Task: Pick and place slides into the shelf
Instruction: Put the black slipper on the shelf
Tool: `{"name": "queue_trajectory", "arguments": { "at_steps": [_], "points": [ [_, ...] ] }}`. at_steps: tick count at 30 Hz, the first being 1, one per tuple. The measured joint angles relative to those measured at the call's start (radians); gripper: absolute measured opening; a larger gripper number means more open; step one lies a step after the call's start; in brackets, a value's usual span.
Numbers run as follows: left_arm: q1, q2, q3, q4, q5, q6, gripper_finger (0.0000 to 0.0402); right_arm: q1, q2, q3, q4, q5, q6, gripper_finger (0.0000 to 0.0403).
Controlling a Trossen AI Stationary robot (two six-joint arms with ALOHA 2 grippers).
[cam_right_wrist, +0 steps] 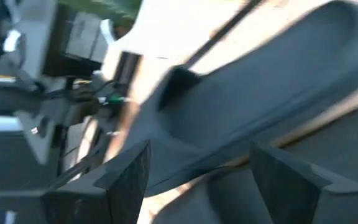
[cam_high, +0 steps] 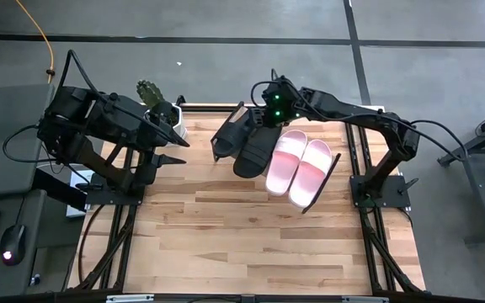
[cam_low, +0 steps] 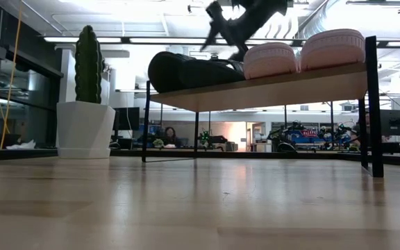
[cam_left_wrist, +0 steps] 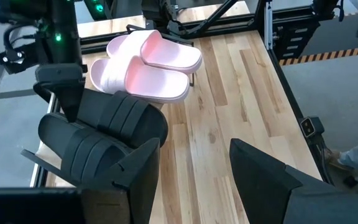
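1. Four slides lie side by side on the shelf (cam_high: 337,164): two black slides (cam_high: 244,143) and two pink slides (cam_high: 300,166).
2. The black pair takes the shelf's left half, toward the left arm; the pink pair takes the right half, the two pink ones touching each other.
3. In the low view the shelf board (cam_low: 269,86) stands raised on its thin black frame, with the black pair (cam_low: 189,71) and the pink pair (cam_low: 304,51) resting on top.
4. The right gripper (cam_high: 265,108) hovers just above the far end of the black pair with its fingers spread apart and nothing between them; its wrist view shows a black slide (cam_right_wrist: 272,93) close ahead of the two fingers, blurred.
5. The left gripper (cam_high: 175,140) waits at the table's left side, apart from the shelf, fingers parted and empty.
6. One potted cactus (cam_high: 151,94) stands at the table's far left corner, beside the left arm.
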Motion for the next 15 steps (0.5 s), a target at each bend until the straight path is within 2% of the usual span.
{"name": "queue_trajectory", "arguments": {
  "at_steps": [9,12,15],
  "points": [
    [0.0,0.005,0.0,0.0,-0.001,-0.016,0.0184,0.073,-0.001,0.056,0.017,0.004,-0.001,0.0256],
    [0.0,0.005,0.0,0.0,-0.001,-0.017,0.0184,0.088,-0.001,0.056,0.002,0.02,-0.002,0.0235],
    [0.0,0.005,0.0,0.0,-0.001,-0.017,0.0184,0.102,-0.001,0.052,-0.007,0.047,-0.002,0.0191]
  ]
}}
